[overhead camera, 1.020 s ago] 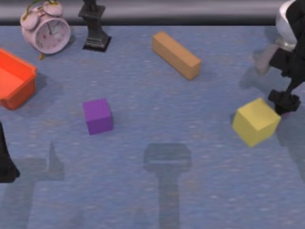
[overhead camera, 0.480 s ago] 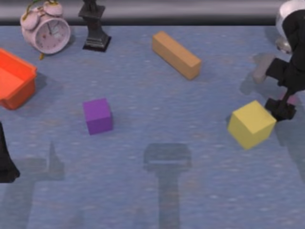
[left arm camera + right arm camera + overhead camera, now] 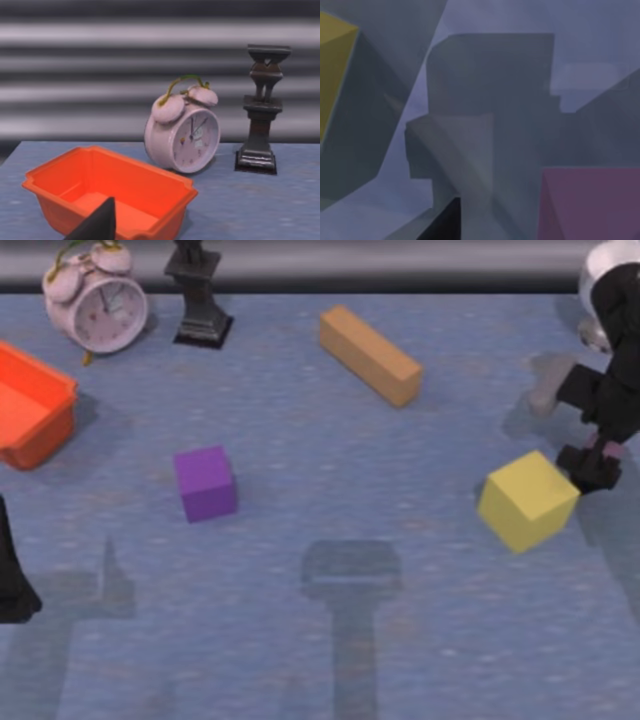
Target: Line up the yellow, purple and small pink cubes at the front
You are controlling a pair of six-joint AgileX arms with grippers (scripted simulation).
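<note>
Right claw (image 3: 597, 462) sits at the worktop (image 3: 400, 640) right edge, over the small pink cube (image 3: 608, 448), beside the yellow (image 3: 527, 500); finger state cannot be told. Left claw (image 3: 15, 590) parked at left edge.

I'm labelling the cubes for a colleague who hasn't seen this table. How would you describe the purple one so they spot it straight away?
Start at the orange bin on the table's left edge in the top view. To its right, alone on open blue surface, sits the purple cube. It is deep violet and smaller than the yellow cube far over on the right, beside the right gripper.
</note>
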